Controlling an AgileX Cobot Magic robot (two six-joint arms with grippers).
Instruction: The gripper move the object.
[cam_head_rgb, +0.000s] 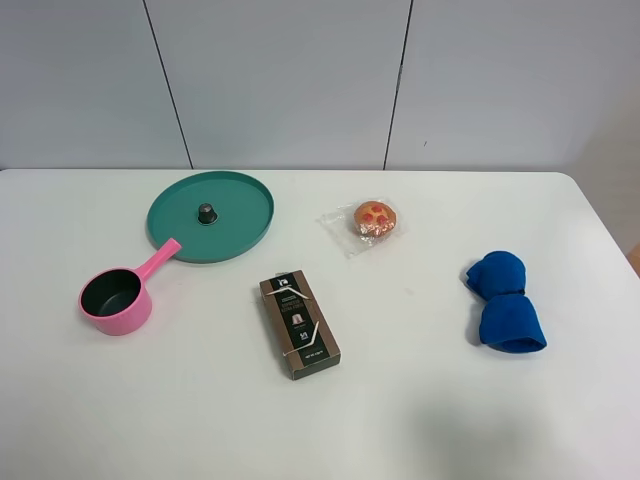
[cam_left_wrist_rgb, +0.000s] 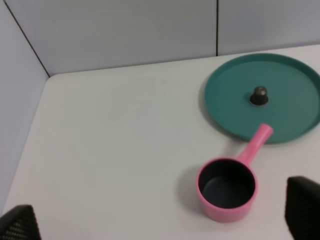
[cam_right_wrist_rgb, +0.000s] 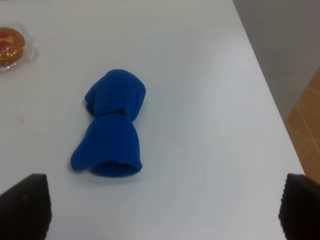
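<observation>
your left hand (cam_left_wrist_rgb: 160, 222) is spread wide and holds nothing. the capsule (cam_left_wrist_rgb: 259, 95) sits ahead on the green plate (cam_left_wrist_rgb: 225, 100), past the pink pot (cam_left_wrist_rgb: 226, 189).

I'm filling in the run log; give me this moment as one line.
capsule: upright in green tray | left claw: open, empty, near pink pot | right claw: open, empty, near blue cloth

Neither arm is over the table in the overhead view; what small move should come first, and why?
Probably the left gripper should advance toward the coffee capsule, keeping its jaws wide apart. The capsule stands upright near the middle of the green tray on that arm's side, beyond the pink saucepan, and nothing is held yet.
</observation>
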